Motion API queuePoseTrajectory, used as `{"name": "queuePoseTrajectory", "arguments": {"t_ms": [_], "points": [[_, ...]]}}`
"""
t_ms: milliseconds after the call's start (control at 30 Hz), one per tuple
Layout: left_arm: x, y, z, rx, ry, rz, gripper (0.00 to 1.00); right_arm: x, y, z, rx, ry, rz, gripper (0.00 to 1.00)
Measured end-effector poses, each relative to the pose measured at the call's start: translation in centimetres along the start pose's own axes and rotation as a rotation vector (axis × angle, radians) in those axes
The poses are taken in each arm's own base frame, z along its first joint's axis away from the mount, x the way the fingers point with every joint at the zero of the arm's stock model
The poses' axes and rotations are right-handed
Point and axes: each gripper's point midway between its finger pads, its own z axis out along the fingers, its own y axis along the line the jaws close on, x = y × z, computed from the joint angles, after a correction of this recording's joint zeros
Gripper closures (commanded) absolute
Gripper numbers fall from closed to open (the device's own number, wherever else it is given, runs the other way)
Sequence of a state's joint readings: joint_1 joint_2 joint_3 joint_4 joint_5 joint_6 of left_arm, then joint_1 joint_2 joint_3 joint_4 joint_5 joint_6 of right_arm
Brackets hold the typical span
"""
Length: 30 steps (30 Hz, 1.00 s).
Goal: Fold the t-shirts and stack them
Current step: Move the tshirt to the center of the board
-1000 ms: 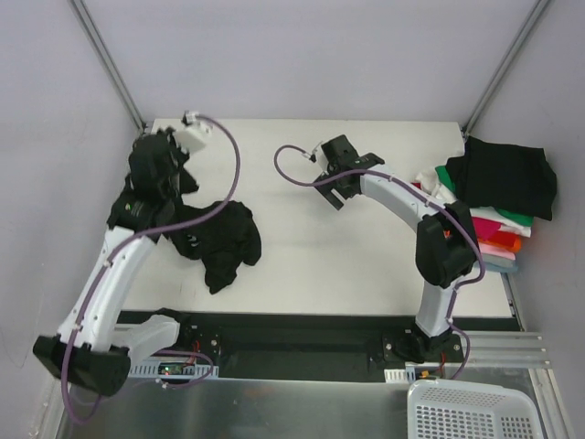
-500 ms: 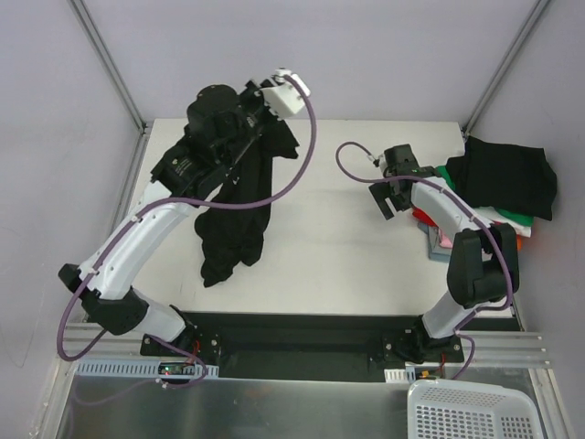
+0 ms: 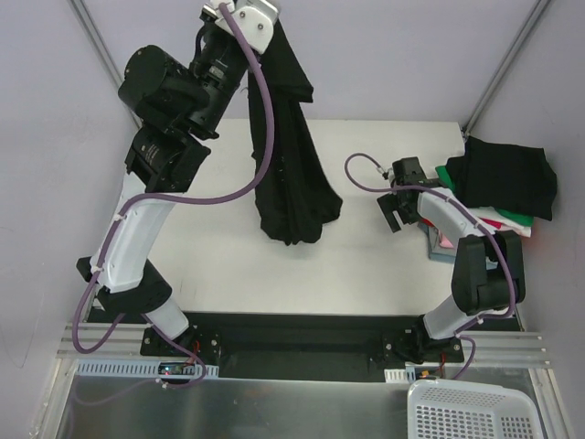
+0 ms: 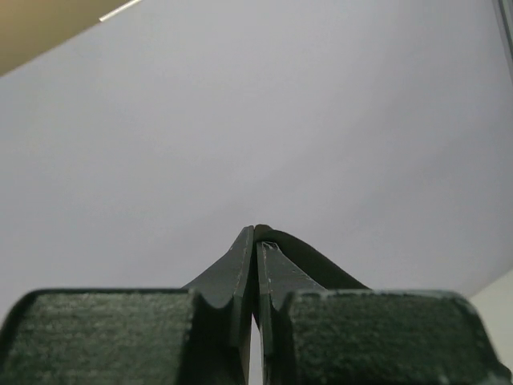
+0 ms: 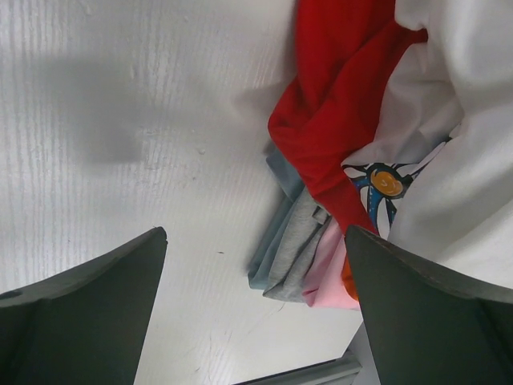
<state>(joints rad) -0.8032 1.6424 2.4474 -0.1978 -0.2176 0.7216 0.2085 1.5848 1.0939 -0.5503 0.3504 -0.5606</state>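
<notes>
Item: black t-shirt (image 3: 291, 178), unfolded, hanging in a long bunched column above the middle of the desk (image 3: 366, 274); whether its lower end touches the surface cannot be told from overhead. Holder: left tool (image 4: 256, 241), raised high toward the back wall, jaws pinched fully together on a thin fold of the black cloth, which shows between the fingers in the wrist view. Second holder: right tool (image 3: 395, 206), low over the right half of the desk, jaws spread wide and holding nothing; it sits just beside the stack of folded t-shirts (image 3: 503, 178). Stack contents: a black tee on top with green, white, red, pink and orange edges showing beneath. The right wrist view adds a red fold (image 5: 337, 120), a printed white one (image 5: 449, 160) and a blue-grey layer (image 5: 280, 257) at the bottom. Step in hand, as judged: presenting the garment for spreading — folding not yet begun. Next move, as judged: the left tool alone lowers the cloth, so it lands bunched on the bare desk, well clear of the stack.
</notes>
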Motion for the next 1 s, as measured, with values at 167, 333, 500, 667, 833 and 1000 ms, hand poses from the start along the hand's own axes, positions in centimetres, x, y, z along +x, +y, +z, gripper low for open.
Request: {"name": "queuePoseTrajectory", "arguments": {"t_ms": [167, 333, 500, 667, 833, 1000], "points": [[-1.8, 1.5, 0.6, -0.069, -0.085, -0.017, 1.00, 0.3, -0.4, 0.2, 0.005, 0.002, 0.015, 0.02], [-0.3, 0.3, 1.5, -0.071, -0.069, 0.012, 1.00, 0.1, -0.3, 0.3, -0.005, -0.007, 0.028, 0.02], [8.2, -4.0, 0.5, -0.001, 0.111, 0.139, 1.00, 0.0, -0.1, 0.3, -0.017, -0.015, 0.030, 0.02], [19.5, -7.9, -3.7, 0.074, 0.345, 0.319, 1.00, -0.1, 0.2, 0.3, -0.031, -0.019, 0.030, 0.02], [24.8, -8.4, -8.4, 0.108, 0.487, 0.454, 1.00, -0.1, 0.3, 0.3, -0.038, -0.020, 0.029, 0.02], [23.9, -5.6, -11.6, 0.040, 0.512, 0.531, 1.00, -0.1, 0.3, 0.3, -0.040, -0.021, 0.030, 0.02]]}}
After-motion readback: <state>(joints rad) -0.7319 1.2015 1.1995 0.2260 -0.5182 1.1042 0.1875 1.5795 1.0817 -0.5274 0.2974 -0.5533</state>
